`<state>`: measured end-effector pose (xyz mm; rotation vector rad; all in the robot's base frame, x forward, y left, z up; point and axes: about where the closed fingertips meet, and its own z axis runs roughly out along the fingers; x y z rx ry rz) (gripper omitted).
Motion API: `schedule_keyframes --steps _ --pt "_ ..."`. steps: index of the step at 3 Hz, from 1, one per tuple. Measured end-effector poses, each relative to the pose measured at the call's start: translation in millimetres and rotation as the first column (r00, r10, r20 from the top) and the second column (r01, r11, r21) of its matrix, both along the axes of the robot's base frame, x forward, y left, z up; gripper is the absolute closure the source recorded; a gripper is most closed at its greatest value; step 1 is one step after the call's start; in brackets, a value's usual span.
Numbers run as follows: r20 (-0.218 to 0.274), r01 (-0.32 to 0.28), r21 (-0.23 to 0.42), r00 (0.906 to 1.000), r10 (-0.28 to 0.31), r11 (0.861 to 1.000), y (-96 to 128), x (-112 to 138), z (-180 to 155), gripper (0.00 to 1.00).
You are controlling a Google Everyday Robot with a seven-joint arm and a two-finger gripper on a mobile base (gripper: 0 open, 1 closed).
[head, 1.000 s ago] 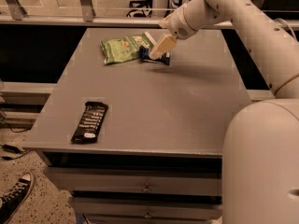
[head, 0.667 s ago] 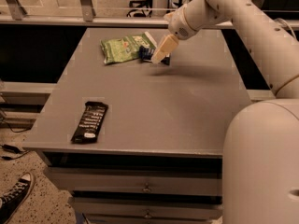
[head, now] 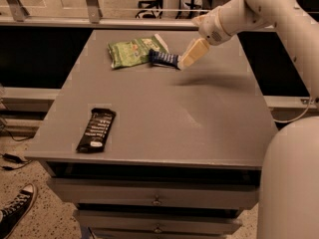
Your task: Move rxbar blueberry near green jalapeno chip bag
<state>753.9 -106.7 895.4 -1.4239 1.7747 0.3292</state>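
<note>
Tool (head: 184, 61) sits low over the far part of the bench (head: 199, 128), its tip at the right end of the blue snack bar (head: 163, 59); it is spread wide open. That bar lies flat against the right edge of the green chip bag (head: 130, 52), well apart from a black bar (head: 96, 129) near the front left corner.

Tool (head: 183, 62) beside rxbar blueberry (head: 163, 59), bar against green jalapeno chip bag (head: 130, 52)

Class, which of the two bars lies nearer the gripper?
The blue bar, by the green bag, right at the gripper; the black bar lies near the table's front edge.
</note>
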Motion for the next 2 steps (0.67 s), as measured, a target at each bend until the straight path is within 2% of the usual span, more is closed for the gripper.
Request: schedule_keyframes --steps 1,2 --pt "0.012 0.038 0.059 0.9992 -0.039 0.998 -57.2 -28.4 16.3 0.0" --pt "0.012 0.038 0.059 0.9992 -0.039 0.998 -57.2 -28.4 16.3 0.0"
